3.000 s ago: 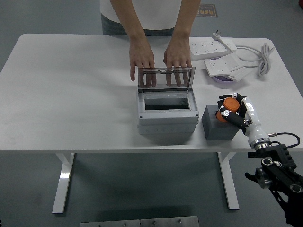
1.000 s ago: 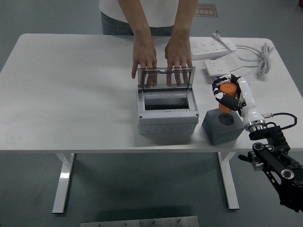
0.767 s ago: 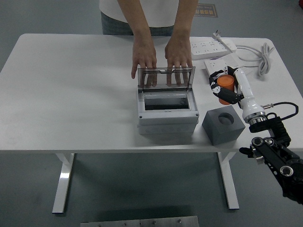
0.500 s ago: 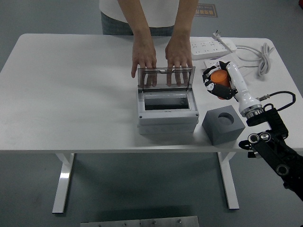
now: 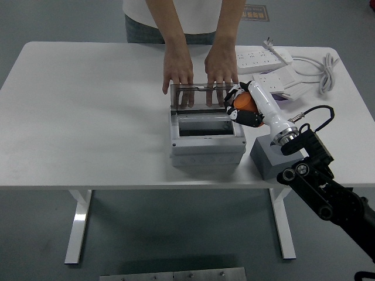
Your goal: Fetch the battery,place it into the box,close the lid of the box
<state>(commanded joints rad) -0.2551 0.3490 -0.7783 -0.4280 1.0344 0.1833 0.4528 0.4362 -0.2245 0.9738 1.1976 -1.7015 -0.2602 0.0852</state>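
the right hand (image 5: pixel 244 107), fingers wrapped around the orange battery (image 5: pixel 244 103), has swung away from the grey foam block (image 5: pixel 270 157) it lifted the battery out of and now hangs at the right rim of the box (image 5: pixel 208 139), just above the opening. lowering it inside looks like the next step. a person's hands (image 5: pixel 199 70) behind the box hold the clear lid (image 5: pixel 202 97) upright. no writing or brand is legible anywhere.

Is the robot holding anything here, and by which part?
Yes: the right hand grips the orange battery, fingers wrapped around its body, above the box's right rim.
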